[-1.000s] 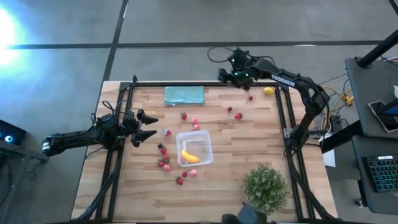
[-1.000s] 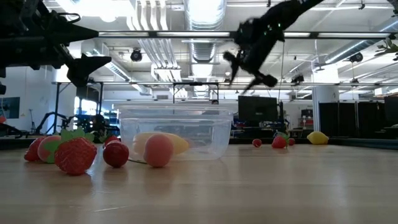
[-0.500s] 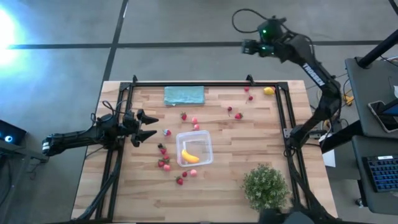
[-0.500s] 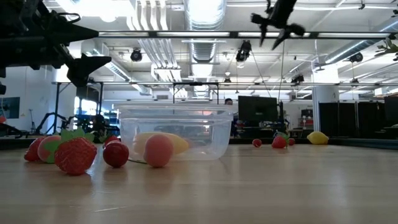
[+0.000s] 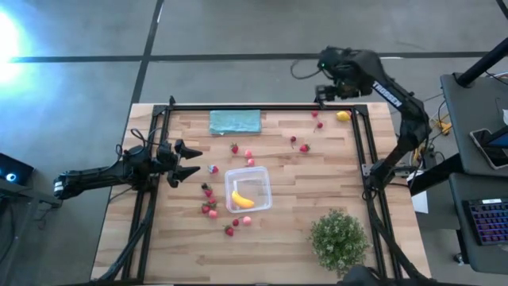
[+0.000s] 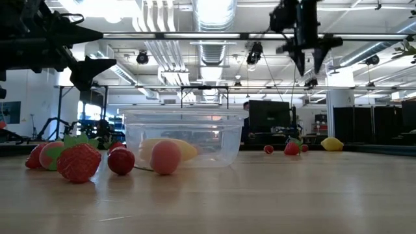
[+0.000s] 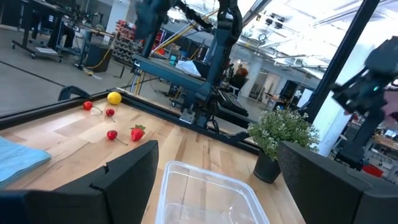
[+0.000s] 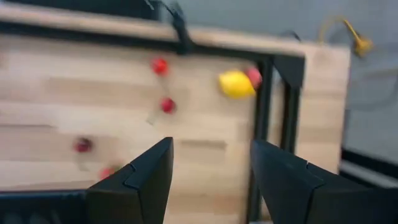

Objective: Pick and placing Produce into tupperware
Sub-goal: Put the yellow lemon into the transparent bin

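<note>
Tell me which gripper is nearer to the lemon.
The right. The right gripper hangs open above the table's far edge, close beside the lemon. The left gripper is open too, raised at the opposite side, near the tupperware.

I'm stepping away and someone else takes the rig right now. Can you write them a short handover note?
Left hand: open, empty, waiting at the table's left edge beside the tupperware.
Right hand: open, empty, raised above the table's far right corner, near the lemon.
Done: only the banana is in the tupperware.
Left: the strawberries clustered on the tupperware's left and near sides, the loose ones between it and the lemon, and the lemon itself.
The teal cloth and potted plant stay where they are.
</note>
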You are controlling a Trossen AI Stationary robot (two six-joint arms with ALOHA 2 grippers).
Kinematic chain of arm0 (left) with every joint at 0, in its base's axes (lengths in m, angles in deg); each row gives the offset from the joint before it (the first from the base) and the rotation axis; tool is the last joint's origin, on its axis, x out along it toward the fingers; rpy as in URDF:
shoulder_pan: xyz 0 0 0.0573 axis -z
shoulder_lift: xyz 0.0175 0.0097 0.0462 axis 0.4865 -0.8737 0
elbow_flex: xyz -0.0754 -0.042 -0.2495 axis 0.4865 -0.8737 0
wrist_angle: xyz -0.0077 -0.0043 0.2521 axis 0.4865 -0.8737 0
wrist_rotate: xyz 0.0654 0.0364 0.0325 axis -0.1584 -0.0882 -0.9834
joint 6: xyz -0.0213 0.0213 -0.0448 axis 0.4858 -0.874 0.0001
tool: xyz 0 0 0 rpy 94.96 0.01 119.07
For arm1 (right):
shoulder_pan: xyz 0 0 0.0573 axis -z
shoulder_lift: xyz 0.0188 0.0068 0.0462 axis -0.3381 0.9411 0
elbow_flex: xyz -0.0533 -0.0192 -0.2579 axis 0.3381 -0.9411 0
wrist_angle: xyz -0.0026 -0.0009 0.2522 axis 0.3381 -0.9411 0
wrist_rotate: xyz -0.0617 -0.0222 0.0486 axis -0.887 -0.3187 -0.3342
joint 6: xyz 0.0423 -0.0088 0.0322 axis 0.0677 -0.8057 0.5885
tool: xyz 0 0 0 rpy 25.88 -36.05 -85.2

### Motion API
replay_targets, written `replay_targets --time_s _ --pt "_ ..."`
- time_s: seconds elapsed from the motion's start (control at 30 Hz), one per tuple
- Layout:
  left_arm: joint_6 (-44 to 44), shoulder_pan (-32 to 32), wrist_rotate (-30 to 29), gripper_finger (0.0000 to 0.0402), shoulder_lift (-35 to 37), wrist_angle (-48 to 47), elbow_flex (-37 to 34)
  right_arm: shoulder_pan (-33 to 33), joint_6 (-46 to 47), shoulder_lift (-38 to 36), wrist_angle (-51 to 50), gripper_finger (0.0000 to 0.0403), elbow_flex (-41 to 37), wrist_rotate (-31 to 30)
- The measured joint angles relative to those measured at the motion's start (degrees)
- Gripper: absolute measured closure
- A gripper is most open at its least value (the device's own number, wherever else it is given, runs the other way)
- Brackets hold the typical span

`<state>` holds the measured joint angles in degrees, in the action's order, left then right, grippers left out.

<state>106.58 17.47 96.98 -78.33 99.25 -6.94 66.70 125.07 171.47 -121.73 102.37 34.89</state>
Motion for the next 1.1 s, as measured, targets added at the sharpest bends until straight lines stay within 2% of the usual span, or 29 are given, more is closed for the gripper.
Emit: replay_targets --time_s 0.2,0.37,0.53,0.7,0.83,0.97,1.1 --pt "0.0 0.0 0.0 0.0088 0.0 0.02 0.0 4.22 2.37 0.0 1.26 0.0197 -13.13 -0.18" --pt "0.0 -0.01 0.0 0.0088 0.02 0.04 0.0 7.0 2.97 0.0 8.97 0.0197 -19.72 -0.51" --pt "0.0 0.0 0.0 0.0088 0.0 0.04 0.0 9.66 4.89 0.0 16.91 0.0197 -21.83 0.53" --pt "-0.01 -0.01 0.0 0.0088 0.01 0.06 0.0 11.71 6.22 0.06 19.7 0.0197 -22.81 0.39" --pt "0.0 0.0 0.0 0.0088 0.07 0.04 0.0 11.56 6.71 0.15 19.64 0.0197 -22.81 0.92" --pt "0.0 0.0 0.0 0.0088 0.02 0.02 0.0 11.65 7.01 0.15 18.63 0.0197 -23.75 5.35" --pt "-0.01 -0.01 0.0 0.0088 0.04 0.01 0.0 11.56 7.67 -0.01 17.32 0.0197 -26.38 6.15"
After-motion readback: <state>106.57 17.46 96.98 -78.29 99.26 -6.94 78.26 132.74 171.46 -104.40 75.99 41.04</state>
